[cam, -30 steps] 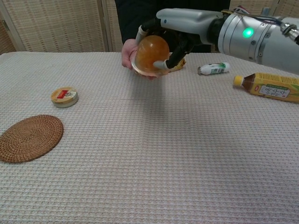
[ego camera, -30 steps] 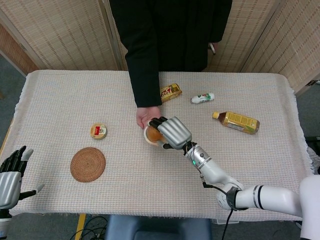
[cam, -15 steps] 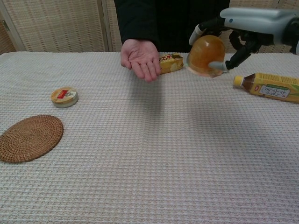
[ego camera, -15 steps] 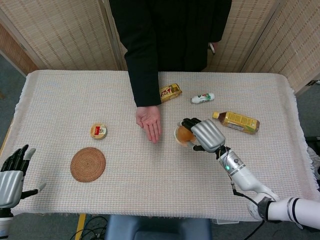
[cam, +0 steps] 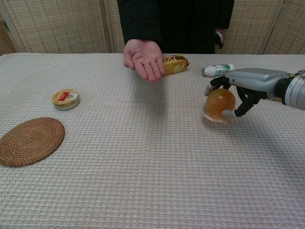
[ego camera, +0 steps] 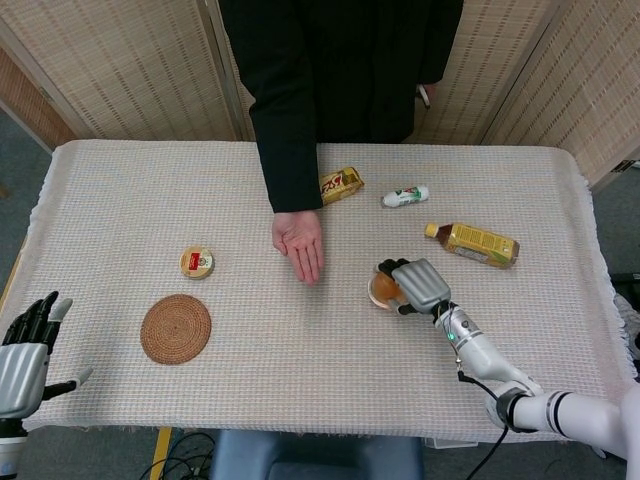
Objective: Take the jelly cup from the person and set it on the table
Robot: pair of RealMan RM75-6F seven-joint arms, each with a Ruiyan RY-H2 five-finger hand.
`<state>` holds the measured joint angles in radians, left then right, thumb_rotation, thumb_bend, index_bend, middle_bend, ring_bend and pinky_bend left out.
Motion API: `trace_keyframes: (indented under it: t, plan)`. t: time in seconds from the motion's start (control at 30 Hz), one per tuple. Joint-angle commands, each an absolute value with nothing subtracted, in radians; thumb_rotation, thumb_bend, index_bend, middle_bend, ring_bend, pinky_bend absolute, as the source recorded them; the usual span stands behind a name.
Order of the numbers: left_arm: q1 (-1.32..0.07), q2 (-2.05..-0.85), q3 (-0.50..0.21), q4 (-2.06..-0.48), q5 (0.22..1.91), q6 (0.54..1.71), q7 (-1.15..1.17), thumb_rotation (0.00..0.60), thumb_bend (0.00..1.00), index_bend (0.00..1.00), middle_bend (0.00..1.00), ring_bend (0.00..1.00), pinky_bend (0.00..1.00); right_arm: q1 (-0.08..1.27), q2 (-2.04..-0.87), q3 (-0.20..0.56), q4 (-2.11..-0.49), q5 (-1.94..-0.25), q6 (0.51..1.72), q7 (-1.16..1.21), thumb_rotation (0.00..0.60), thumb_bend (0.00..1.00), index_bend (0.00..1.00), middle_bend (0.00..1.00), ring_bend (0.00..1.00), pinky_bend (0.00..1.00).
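Observation:
My right hand [ego camera: 417, 284] [cam: 244, 87] grips the orange jelly cup [ego camera: 383, 290] [cam: 219, 105], its fingers wrapped over the top. The cup is dome up and sits low, right at the tablecloth [cam: 143, 157]; I cannot tell whether it touches. The person's open, empty palm [ego camera: 299, 243] [cam: 144, 60] hovers to the left of it above the table. My left hand [ego camera: 22, 352] stays open off the table's near left corner, seen only in the head view.
A woven coaster [ego camera: 176, 328] [cam: 28, 141] and a small round tin [ego camera: 197, 262] [cam: 66, 98] lie on the left. A snack bar [ego camera: 340, 184] [cam: 175, 65], a small white bottle [ego camera: 405, 196] [cam: 218, 70] and a tea bottle [ego camera: 473, 243] lie behind the right hand.
My right hand carried the jelly cup away from the person's palm, rightward and down to table level. The person's hand stayed, now empty. The left hand barely moved.

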<state>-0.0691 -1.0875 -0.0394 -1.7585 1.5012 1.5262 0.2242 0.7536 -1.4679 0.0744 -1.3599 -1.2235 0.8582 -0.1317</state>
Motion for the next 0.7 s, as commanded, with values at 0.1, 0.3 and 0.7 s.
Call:
trace_keyframes:
  t: [0.1, 0.3, 0.7]
  plan:
    - [-0.069, -1.085, -0.039, -1.759, 1.505, 1.527, 0.226, 0.6, 0.14, 0.09, 0.0, 0.0, 0.16, 0.76, -1.499, 0.064, -1.318, -1.207, 0.813, -0.15, 0.6, 0.49, 0.32, 0.28, 0.24, 0.32]
    - [-0.07, -1.086, -0.04, -1.757, 1.506, 1.525, 0.224, 0.6, 0.14, 0.09, 0.0, 0.0, 0.16, 0.74, -1.456, 0.072, -1.368, -1.218, 0.844, -0.153, 0.6, 0.45, 0.0, 0.03, 0.0, 0.02]
    - [-0.08, -1.098, -0.049, -1.745, 1.496, 1.515, 0.218, 0.6, 0.14, 0.09, 0.0, 0.0, 0.16, 0.562, -1.206, 0.059, -1.602, -1.338, 1.135, -0.087, 0.6, 0.45, 0.0, 0.01, 0.0, 0.0]
